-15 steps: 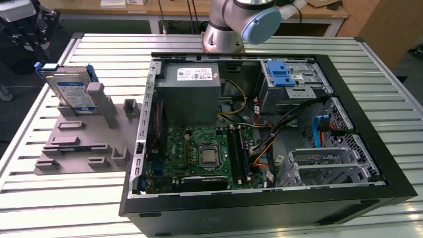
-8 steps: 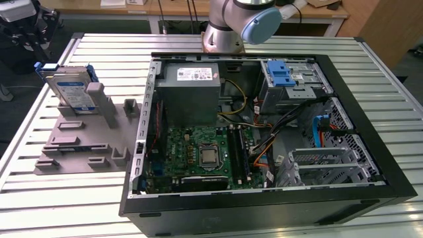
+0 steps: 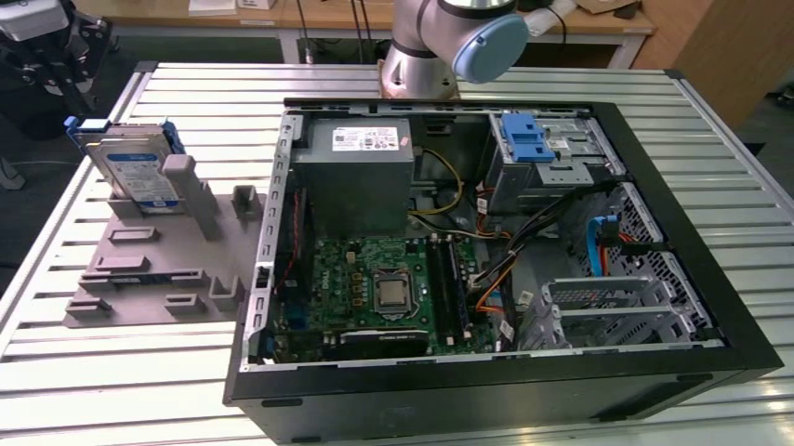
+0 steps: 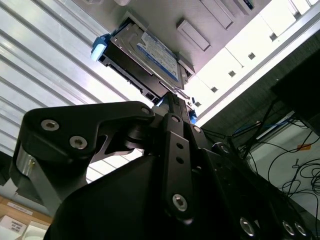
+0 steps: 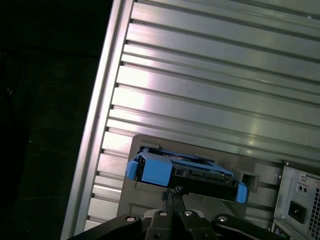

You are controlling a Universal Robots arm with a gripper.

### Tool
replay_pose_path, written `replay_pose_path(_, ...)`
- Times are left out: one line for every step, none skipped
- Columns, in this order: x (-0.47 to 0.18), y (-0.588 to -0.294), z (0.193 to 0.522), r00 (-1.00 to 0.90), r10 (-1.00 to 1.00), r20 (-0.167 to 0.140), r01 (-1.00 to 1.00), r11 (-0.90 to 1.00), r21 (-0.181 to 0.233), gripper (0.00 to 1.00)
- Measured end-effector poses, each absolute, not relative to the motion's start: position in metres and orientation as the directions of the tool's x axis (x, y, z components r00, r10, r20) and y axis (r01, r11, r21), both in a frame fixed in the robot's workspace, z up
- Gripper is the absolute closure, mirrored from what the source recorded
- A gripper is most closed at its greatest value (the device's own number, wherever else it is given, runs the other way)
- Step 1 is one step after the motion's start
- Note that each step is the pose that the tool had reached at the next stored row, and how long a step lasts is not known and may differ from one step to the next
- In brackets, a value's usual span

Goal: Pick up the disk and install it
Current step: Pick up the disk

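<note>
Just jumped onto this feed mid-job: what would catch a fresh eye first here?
The open computer case lies on the slatted metal table, its green circuit board exposed. At the exterior view's left the disk stands upright in a grey holder, outside the case. In both wrist views the gripper points at the disk's blue-framed edge, close to it.

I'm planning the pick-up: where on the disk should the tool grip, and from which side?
Probably the upper edge, from above, with the jaws across its thin width. The disk stands on edge in the grey stand, whose posts cover its lower part in the exterior view. The top of its blue carrier lies bare in the first wrist view.
</note>
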State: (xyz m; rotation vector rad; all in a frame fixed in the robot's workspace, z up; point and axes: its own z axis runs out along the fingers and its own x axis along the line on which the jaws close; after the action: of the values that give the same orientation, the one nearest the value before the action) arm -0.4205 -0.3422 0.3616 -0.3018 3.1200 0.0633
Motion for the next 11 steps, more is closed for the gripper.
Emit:
replay_pose_path(-0.4205, -0.3422, 0.3616, -0.981, -0.195, -0.010, -0.195, 0.980, 0.040, 0.89)
replay_pose_path(-0.4205, -0.3422, 0.3616, -0.980, -0.199, -0.010, -0.199, 0.979, 0.040, 0.89)
replay_pose_path(-0.4205, -0.3422, 0.3617, -0.979, -0.203, -0.010, -0.203, 0.978, 0.040, 0.89)
replay_pose_path(-0.4205, -0.3422, 0.3617, -0.978, -0.206, -0.010, -0.206, 0.978, 0.040, 0.89)
replay_pose_path(-0.4205, -0.3422, 0.3617, -0.978, -0.210, -0.010, -0.210, 0.977, 0.040, 0.89)
replay_pose_path(-0.4205, -0.3422, 0.3617, -0.977, -0.213, -0.010, -0.213, 0.976, 0.040, 0.89)
replay_pose_path(-0.4205, -0.3423, 0.3617, -0.976, -0.216, -0.010, -0.217, 0.975, 0.040, 0.89)
replay_pose_path(-0.4205, -0.3422, 0.3616, -0.976, -0.220, -0.010, -0.220, 0.975, 0.040, 0.89)
replay_pose_path(-0.4205, -0.3422, 0.3617, -0.975, -0.223, -0.010, -0.223, 0.974, 0.040, 0.89)
replay_pose_path(-0.4205, -0.3423, 0.3616, -0.974, -0.227, -0.010, -0.227, 0.973, 0.040, 0.89)
replay_pose_path(-0.4205, -0.3422, 0.3616, -0.973, -0.230, -0.010, -0.230, 0.972, 0.040, 0.89)
